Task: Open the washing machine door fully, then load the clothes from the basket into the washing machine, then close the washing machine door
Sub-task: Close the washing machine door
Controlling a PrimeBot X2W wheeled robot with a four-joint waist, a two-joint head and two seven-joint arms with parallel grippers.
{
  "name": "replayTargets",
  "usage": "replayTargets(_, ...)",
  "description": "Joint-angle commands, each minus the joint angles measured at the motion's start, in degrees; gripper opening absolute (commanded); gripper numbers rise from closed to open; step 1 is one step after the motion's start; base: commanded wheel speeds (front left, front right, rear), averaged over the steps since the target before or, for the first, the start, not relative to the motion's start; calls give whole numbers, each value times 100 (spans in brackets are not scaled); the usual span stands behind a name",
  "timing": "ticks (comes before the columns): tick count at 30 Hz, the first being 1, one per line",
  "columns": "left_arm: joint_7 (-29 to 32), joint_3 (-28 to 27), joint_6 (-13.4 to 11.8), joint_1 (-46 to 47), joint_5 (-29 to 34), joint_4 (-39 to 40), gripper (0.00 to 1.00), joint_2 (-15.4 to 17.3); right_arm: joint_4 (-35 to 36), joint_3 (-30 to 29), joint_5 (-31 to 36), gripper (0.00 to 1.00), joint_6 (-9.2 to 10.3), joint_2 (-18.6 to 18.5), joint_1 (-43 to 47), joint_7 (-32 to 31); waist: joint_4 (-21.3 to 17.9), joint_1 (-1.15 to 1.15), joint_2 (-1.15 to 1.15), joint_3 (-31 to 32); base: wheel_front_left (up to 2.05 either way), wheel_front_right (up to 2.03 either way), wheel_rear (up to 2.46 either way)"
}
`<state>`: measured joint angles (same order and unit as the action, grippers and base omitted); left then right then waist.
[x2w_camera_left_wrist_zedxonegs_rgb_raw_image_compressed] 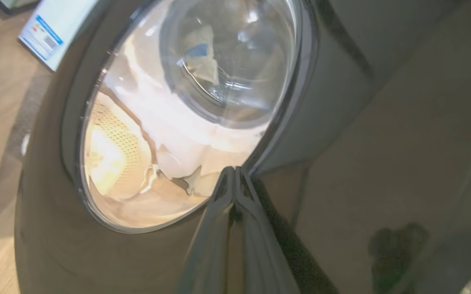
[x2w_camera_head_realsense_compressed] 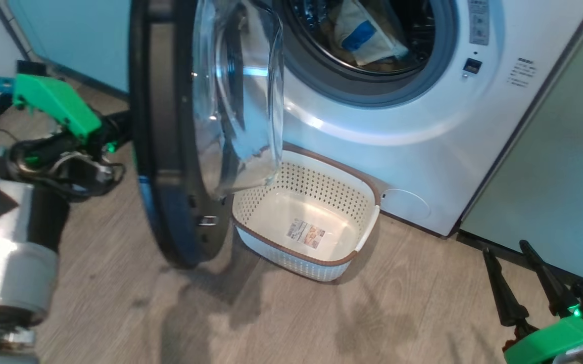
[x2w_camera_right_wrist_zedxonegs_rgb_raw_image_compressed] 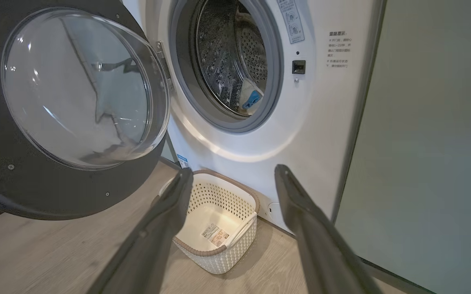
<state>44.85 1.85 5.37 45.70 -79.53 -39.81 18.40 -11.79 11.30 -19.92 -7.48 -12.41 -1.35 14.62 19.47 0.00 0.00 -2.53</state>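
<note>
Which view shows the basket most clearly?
The head view: it looks down into the basket, showing its rim, perforated walls and floor label. The right wrist view shows it smaller, from the side. The left wrist view gives a distorted glimpse through the washing machine door.

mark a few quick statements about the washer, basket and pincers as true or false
1. The cream perforated plastic basket is empty of clothes. True.
2. The round black-rimmed glass door is shut. False: it stands open.
3. The pale yellow garment with a blue patch lies in that basket. False: it lies inside the white washing machine.
4. The right pincer is open, holding nothing. True.
5. The left pincer is open. False: it is shut, tips by the door's black outer face.
</note>
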Motion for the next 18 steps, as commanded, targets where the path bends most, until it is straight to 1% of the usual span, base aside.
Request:
replayTargets(1, -18, -162, -18, 172, -63, 323, 0, 119, 163, 34, -12, 100, -1, -65, -84, 38, -60, 0, 0, 26, 0, 0, 0)
replayTargets(6, -112, -144, -76, 2, -103, 594, 0, -111, 159, 3, -7, 100, -1, -46, -60, 38, -249, 0, 0, 81, 0, 0, 0)
replayTargets(10, -387, -246, -130, -79, -94, 643, 0, -204, 161, -2, 6, 100, -1, -25, -70, 38, -487, 0, 0, 105, 0, 0, 0)
replayTargets(16, -793, -342, -105, -179, -8, 486, 0, -288, 144, -44, 8, 100, -1, -8, -58, 38, -949, 0, 0, 137, 0, 0, 0)
replayTargets(17, -887, -371, -75, -195, -4, 424, 0, -312, 148, -64, 17, 100, -1, -2, -36, 38, -1110, 0, 0, 151, 0, 0, 0)
replayTargets(18, -926, -385, -59, -205, -3, 393, 0, -321, 150, -77, 19, 100, -1, 0, -24, 38, -1192, 0, 0, 157, 0, 0, 0)
